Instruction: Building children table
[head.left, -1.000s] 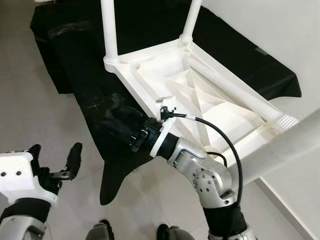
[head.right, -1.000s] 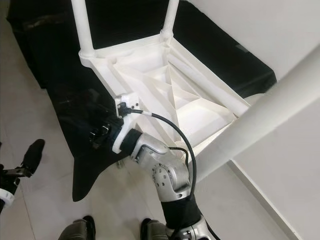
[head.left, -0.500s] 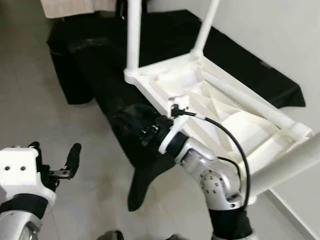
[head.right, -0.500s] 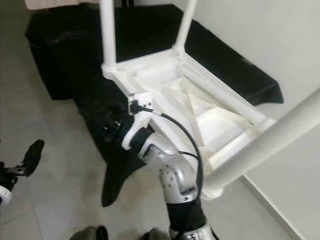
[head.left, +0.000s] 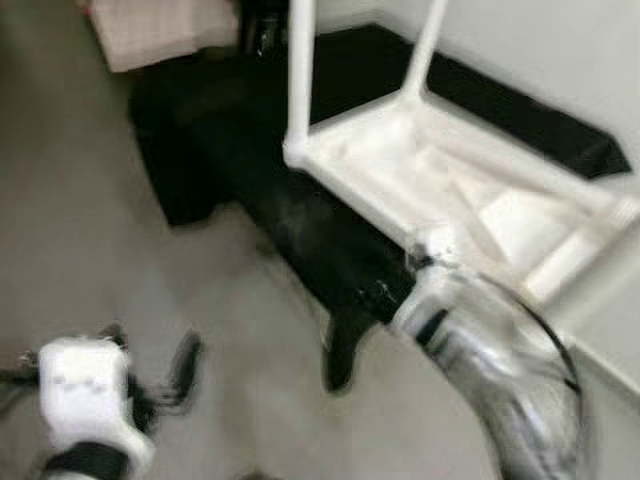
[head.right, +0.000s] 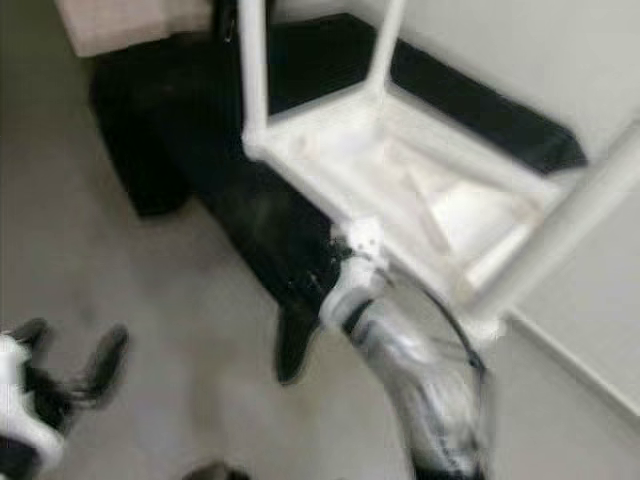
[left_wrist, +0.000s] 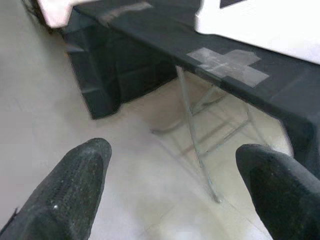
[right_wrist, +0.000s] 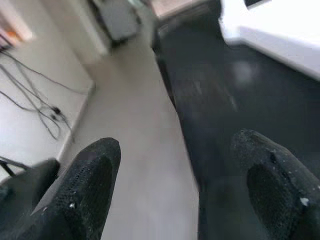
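Note:
A white children's table lies upside down on a black-draped table, with two of its legs pointing up. Another white leg rises close to the camera at the right. My right gripper is in the air by the white table's near edge. In the right wrist view its fingers are wide apart and hold nothing. My left gripper hangs open over the floor at the lower left, its fingers spread with nothing between them. The eye views are blurred.
Grey tape is stuck on the black cloth, and thin metal folding legs stand under it. A beige object sits at the back left. Cables hang against a white wall. A white wall runs along the right.
The whole picture has shifted and blurred, so the camera is moving and the table looks farther off. Both grippers stay open; the right one remains by the black cloth.

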